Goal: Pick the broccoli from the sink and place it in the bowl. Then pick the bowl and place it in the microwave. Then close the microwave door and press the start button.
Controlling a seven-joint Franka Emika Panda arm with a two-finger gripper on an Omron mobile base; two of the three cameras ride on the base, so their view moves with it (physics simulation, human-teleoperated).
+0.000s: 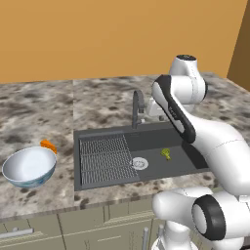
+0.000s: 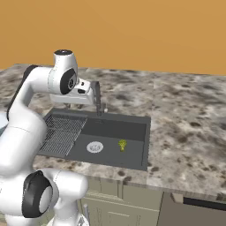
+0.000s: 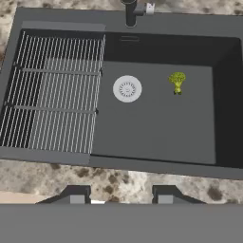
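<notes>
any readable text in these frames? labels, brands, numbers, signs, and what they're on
None: no words, numbers or signs can be read.
The sink, its rack, the drain and the faucet carry no markings.
The bowl has a blue-green pattern on its outside, no lettering.
The broccoli, the countertop and the orange wall are plain.
</notes>
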